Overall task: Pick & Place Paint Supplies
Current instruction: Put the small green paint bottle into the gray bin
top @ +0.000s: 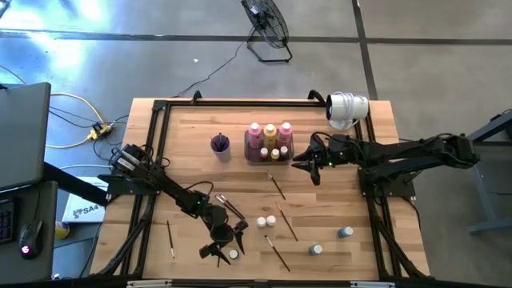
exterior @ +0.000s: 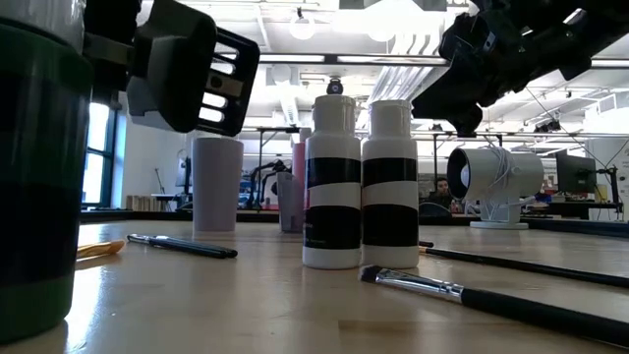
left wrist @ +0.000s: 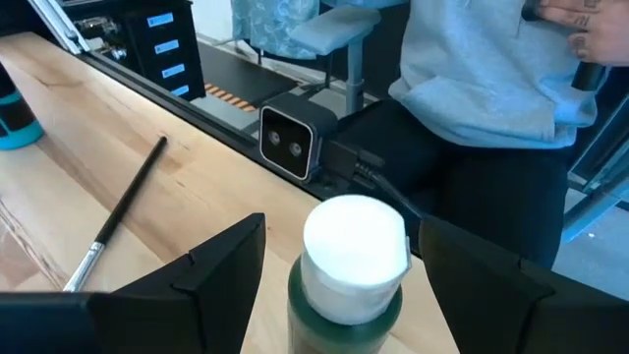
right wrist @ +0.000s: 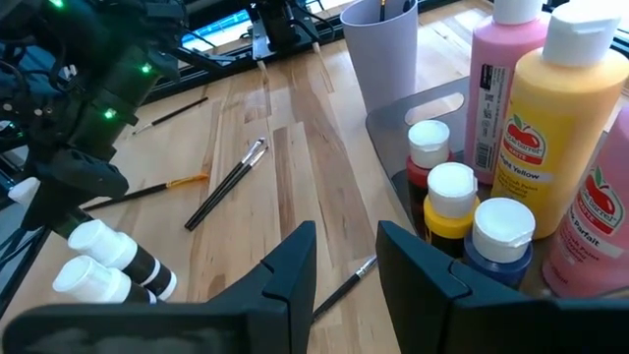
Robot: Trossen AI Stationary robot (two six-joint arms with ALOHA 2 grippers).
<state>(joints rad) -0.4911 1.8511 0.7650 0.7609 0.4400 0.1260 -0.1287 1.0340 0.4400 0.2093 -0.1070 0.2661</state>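
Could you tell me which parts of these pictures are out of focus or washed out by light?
Low view: the green bottle at the near left is a blurred mass, and the ceiling lights glare white. Left wrist view: the bottle's white cap is nearly blown out. High view: evenly lit, with sheen on the floor.

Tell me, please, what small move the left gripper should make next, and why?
Probably close. The left gripper stands open with a finger on each side of the small green white-capped bottle, not yet gripping it, so closing would likely secure it for lifting toward the tray.
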